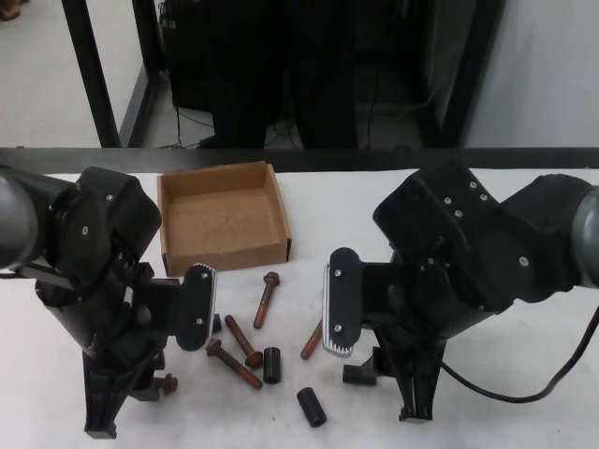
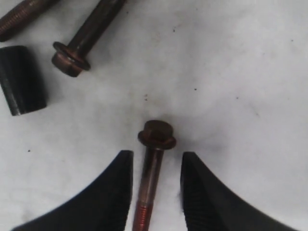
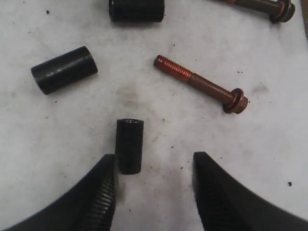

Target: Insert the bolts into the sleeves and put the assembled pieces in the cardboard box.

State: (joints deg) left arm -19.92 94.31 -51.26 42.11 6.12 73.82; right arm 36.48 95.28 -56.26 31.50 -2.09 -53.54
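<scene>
The cardboard box (image 1: 223, 217) sits open-topped on the white table (image 1: 328, 201), toward the far side between the two arms. All the bolts and sleeves in sight lie outside it, on the table. Nearer than the box is a scatter of loose bolts (image 1: 267, 299) and short black loose sleeves (image 1: 272, 365), separate from one another.

The left hand (image 2: 156, 156) is low over the table. Its two fingers are parted and gripping nothing. A coppery bolt (image 2: 150, 178) lies flat in the gap between them with a little table showing on either side. Its flanged head points out past the fingertips. Another sleeve (image 2: 21, 79) and a second bolt (image 2: 84, 41) lie farther off.

The right hand (image 3: 155, 159) is also low over the table and spread wide, holding nothing. A small black sleeve (image 3: 129, 146) lies on its side just inside one finger (image 3: 103, 187). I cannot tell whether they touch. Beyond it lie a larger sleeve (image 3: 64, 70) and a reddish bolt (image 3: 202, 84), well apart.
</scene>
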